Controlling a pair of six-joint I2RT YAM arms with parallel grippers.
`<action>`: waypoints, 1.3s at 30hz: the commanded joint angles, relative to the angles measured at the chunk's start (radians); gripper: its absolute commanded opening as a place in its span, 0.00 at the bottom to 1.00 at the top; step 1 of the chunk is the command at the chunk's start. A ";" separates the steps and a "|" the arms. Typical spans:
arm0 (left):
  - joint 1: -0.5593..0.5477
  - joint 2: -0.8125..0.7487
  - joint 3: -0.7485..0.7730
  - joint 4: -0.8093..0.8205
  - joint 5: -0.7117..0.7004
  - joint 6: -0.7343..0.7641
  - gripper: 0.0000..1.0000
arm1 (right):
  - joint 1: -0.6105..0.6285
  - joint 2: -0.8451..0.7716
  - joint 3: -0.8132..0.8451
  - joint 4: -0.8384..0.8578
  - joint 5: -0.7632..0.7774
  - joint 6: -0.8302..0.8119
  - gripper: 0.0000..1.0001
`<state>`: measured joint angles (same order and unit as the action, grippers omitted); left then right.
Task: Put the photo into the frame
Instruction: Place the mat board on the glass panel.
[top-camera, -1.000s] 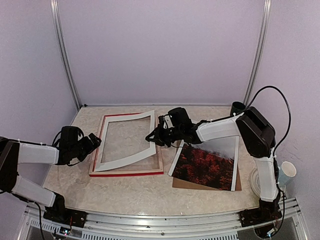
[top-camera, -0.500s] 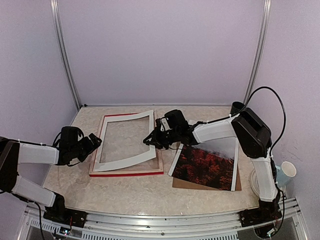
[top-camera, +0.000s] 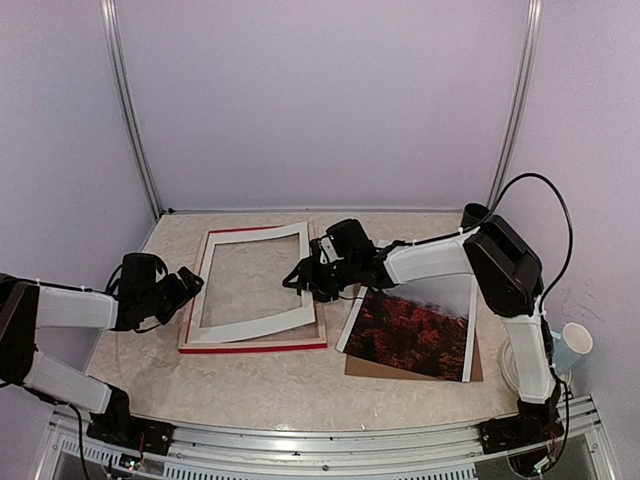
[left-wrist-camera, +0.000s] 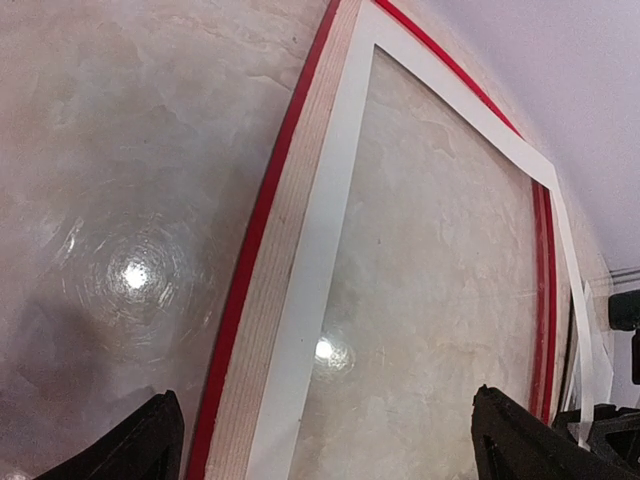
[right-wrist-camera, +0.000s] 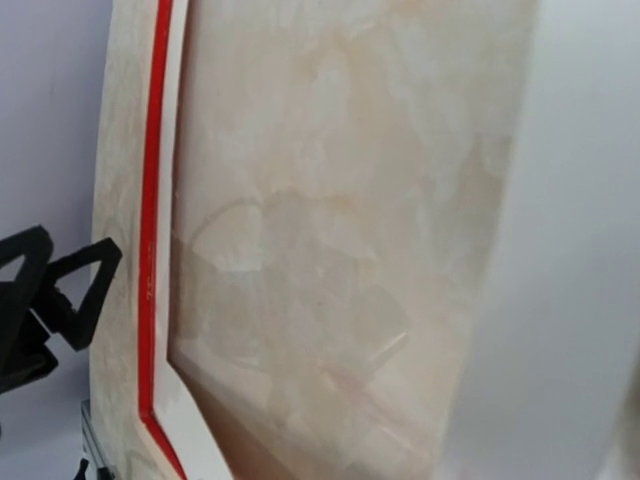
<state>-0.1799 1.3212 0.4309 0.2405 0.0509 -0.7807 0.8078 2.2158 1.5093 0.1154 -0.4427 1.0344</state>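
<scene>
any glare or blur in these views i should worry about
Left wrist: two round lamp reflections, one on the bare table and one inside the frame; otherwise the view is sharp. Right wrist: the white mat sits so close that it shows as a soft, washed-out band. Top external: even light, faint shadows, no glare.

The white mat (left-wrist-camera: 325, 240) rests in the frame (left-wrist-camera: 272, 240), far edge perhaps lifted.

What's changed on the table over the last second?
The right gripper came down a little and began opening over the frame, and the white mat shifted with it at its right edge. The left gripper, frame and photo stayed put.
</scene>
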 joint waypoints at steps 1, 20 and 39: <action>0.008 -0.022 -0.012 0.027 0.009 -0.001 0.99 | 0.023 -0.016 0.053 -0.075 0.031 -0.049 0.54; 0.010 -0.035 0.004 0.009 0.003 -0.001 0.99 | 0.061 -0.093 0.154 -0.482 0.285 -0.266 0.74; 0.010 -0.079 0.007 -0.017 -0.002 0.003 0.99 | 0.036 -0.214 0.061 -0.558 0.511 -0.355 0.99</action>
<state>-0.1795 1.2671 0.4305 0.2382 0.0517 -0.7815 0.8593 2.0689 1.6009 -0.4164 -0.0078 0.7059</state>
